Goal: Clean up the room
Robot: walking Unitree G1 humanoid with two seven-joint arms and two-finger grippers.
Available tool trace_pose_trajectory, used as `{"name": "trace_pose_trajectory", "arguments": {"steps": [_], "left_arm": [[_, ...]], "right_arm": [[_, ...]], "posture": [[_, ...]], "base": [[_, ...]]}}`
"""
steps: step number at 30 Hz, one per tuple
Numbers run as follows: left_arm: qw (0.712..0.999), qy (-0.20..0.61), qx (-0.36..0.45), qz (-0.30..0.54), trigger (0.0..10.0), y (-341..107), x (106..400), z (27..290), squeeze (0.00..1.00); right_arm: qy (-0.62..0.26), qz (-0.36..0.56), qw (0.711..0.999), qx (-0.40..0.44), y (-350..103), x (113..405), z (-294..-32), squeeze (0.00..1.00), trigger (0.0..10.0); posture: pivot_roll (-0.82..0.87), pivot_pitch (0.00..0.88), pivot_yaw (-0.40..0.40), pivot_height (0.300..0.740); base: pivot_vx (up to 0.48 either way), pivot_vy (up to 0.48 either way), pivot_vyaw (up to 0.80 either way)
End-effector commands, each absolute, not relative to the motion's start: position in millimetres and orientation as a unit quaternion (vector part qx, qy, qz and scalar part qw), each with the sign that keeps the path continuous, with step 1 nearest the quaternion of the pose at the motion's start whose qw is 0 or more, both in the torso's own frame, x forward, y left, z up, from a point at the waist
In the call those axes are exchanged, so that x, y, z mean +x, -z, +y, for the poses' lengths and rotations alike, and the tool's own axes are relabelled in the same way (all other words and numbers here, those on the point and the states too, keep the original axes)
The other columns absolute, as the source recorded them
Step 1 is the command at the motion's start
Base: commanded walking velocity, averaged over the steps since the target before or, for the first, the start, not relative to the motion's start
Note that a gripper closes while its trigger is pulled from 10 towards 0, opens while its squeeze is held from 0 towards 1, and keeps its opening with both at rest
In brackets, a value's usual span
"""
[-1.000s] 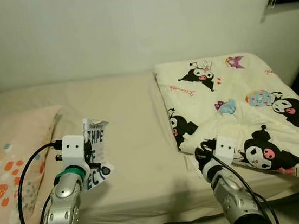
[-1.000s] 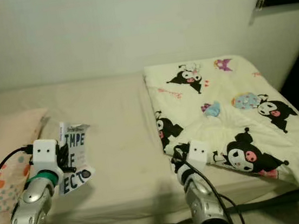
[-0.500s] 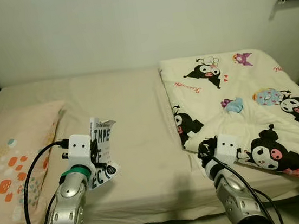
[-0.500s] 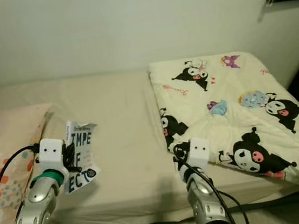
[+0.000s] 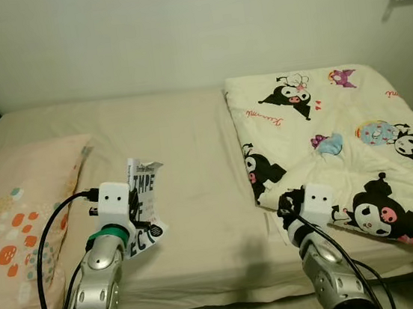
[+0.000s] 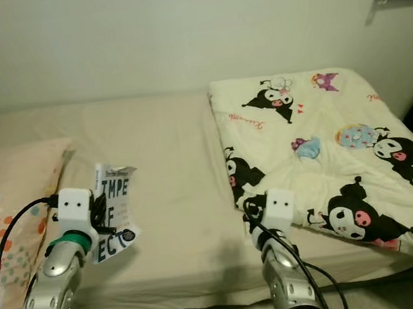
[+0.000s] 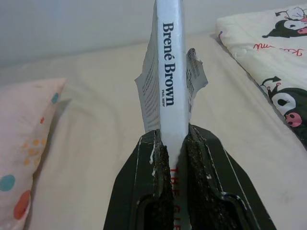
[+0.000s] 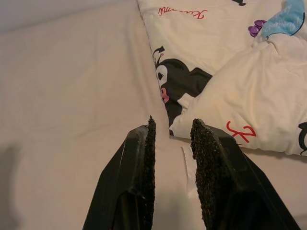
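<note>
While my left gripper [image 7: 171, 143] clamps the book [image 7: 169, 72] by its white spine, printed "Brené Brown", the book stands upright at lower left of the head view, above the bed [image 5: 183, 150]. Bare sheet spreads between the pillow [image 5: 17, 208] at left and the cartoon blanket [image 5: 340, 138] at right. My right gripper [image 8: 171, 129] hangs slightly apart near the blanket's folded edge.
</note>
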State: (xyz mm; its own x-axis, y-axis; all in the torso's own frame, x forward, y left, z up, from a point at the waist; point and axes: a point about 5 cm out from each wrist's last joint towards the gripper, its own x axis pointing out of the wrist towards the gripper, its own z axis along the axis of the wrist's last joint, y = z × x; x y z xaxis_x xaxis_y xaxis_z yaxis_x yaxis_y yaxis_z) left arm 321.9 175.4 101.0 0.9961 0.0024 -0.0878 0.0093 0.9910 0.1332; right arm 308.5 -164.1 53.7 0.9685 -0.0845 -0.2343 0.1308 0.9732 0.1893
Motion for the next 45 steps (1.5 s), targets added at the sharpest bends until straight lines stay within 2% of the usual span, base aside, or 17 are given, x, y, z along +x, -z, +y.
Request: {"name": "trace_pose_trajectory", "arguments": {"steps": [1,7,17,25,33,45], "left_arm": [[0.997,-0.009,0.072,0.029,10.0,-105.3,320.3,178.0,0.00],[0.996,-0.016,0.079,0.032,10.0,-104.6,317.2,181.3,0.00],[0.996,-0.019,0.083,0.036,10.0,-104.1,318.8,183.1,0.00],[0.996,-0.025,0.084,0.031,10.0,-107.4,321.8,184.5,0.00],[0.995,-0.030,0.089,0.047,10.0,-105.1,323.3,190.8,0.00],[0.995,-0.027,0.078,0.048,10.0,-104.0,325.6,180.1,0.00]], "right_arm": [[0.046,0.125,0.986,0.098,-48.7,305.2,-161.1,0.00,10.0],[0.022,0.117,0.989,0.092,-55.9,311.7,-155.2,0.00,10.0],[0.017,0.106,0.991,0.077,-64.3,316.1,-160.6,0.00,10.0],[0.026,0.115,0.989,0.090,-60.2,314.4,-160.4,0.00,10.0],[0.030,0.121,0.988,0.094,-56.0,313.5,-155.2,0.00,10.0],[0.037,0.125,0.987,0.097,-54.3,313.8,-160.9,0.00,10.0]], "posture": [[0.11,0.009,0.012,0.740],[0.11,0.022,0.012,0.740],[0.10,0.042,0.013,0.740],[0.10,0.031,-0.004,0.740],[0.10,0.017,0.019,0.740],[0.11,0.014,0.007,0.740]], "base": [[0.000,0.000,0.00],[0.000,0.000,0.00],[0.000,0.000,0.00],[0.000,0.000,0.00],[0.000,0.000,0.00],[0.000,0.000,0.00]]}}
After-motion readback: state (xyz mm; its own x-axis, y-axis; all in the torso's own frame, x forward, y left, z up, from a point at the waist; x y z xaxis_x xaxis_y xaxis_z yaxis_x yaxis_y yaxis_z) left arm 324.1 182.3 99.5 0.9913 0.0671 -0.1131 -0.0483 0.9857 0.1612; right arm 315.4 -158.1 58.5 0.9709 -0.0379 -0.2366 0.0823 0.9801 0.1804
